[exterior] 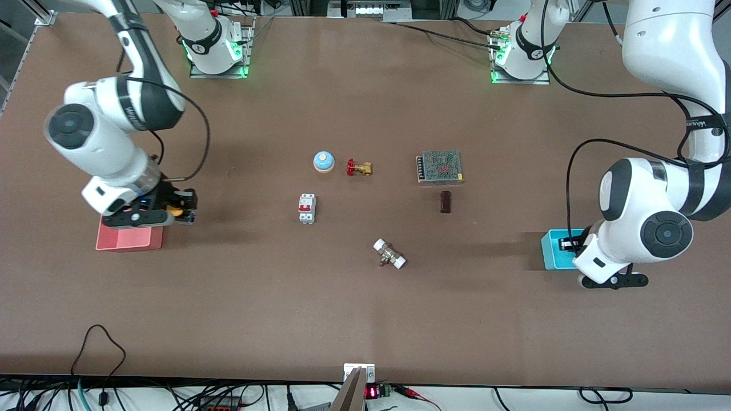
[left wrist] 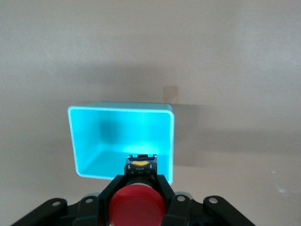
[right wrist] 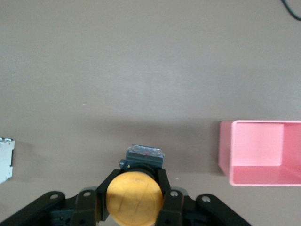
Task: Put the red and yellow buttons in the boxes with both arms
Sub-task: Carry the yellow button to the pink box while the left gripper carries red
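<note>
My left gripper (left wrist: pixel 138 184) is shut on the red button (left wrist: pixel 137 206) and holds it over the near rim of the cyan box (left wrist: pixel 94 141). In the front view this gripper (exterior: pixel 567 244) is mostly hidden by its arm, over the cyan box (exterior: pixel 553 251) at the left arm's end of the table. My right gripper (right wrist: pixel 134 181) is shut on the yellow button (right wrist: pixel 134 198) over bare table beside the salmon pink box (right wrist: pixel 256 155). In the front view the right gripper (exterior: pixel 181 209) and yellow button (exterior: pixel 176 211) are by the pink box (exterior: pixel 128 240).
Mid-table lie a blue bell (exterior: pixel 324 161), a red-handled brass valve (exterior: pixel 358 168), a white breaker (exterior: pixel 306 208), a mesh-topped power supply (exterior: pixel 439 166), a dark brown block (exterior: pixel 445 201) and a white-ended fitting (exterior: pixel 389 254). The breaker's edge shows in the right wrist view (right wrist: pixel 4 160).
</note>
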Robot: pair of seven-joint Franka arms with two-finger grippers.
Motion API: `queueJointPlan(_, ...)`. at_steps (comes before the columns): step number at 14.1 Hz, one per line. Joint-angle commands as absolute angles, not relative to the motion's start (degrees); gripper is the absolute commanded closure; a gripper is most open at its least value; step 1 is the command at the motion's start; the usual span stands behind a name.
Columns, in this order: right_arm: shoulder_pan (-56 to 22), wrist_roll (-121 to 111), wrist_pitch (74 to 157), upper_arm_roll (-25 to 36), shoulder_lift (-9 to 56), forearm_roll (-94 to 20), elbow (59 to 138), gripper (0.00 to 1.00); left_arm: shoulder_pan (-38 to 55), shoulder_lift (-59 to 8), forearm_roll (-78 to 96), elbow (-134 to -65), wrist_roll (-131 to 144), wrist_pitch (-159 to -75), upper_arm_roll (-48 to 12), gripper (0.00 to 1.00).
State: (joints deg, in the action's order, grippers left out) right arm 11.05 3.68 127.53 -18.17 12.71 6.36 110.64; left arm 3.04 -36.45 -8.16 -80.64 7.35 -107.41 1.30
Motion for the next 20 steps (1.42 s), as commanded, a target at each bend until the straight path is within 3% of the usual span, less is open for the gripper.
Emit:
queueJointPlan(1,12.65,-8.57,126.74,-13.82,12.22,1.16,109.96,0.88,0.1,-36.65,-9.49,-83.75,4.48,-111.61,0.53,0.8)
queueJointPlan(6,14.68,-23.98,127.53,-8.01,16.77,-1.84,107.5,0.88,-2.81,-36.12,-8.53,-94.11,4.48,-123.56,-0.18,0.8)
queueJointPlan(12,17.92,-32.78,137.44,-7.03,26.09,-1.23,106.26,0.88,-3.16,-36.12,-4.31,-95.1,4.4,-124.45,-0.26,0.79)
queueJointPlan(17,18.9,-33.49,141.06,-7.03,30.14,-1.14,106.35,0.88,-3.6,-36.83,-4.39,-98.17,4.39,-131.04,-0.26,0.74)
queueJointPlan(18,18.9,-33.49,141.06,-7.03,30.58,-1.06,106.35,0.88,-3.52,-36.83,-4.31,-98.09,4.48,-131.04,-0.26,0.6)
queueJointPlan(19,18.9,-33.49,141.06,-7.03,31.02,-1.05,106.52,0.87,-3.52,-36.83,-4.48,-98.0,4.31,-130.96,-0.18,0.01)
queueJointPlan(20,18.9,-33.49,141.06,-7.03,31.2,-1.05,106.61,0.87,-3.34,-36.65,-4.48,-97.82,4.39,-130.52,-0.18,0.0)
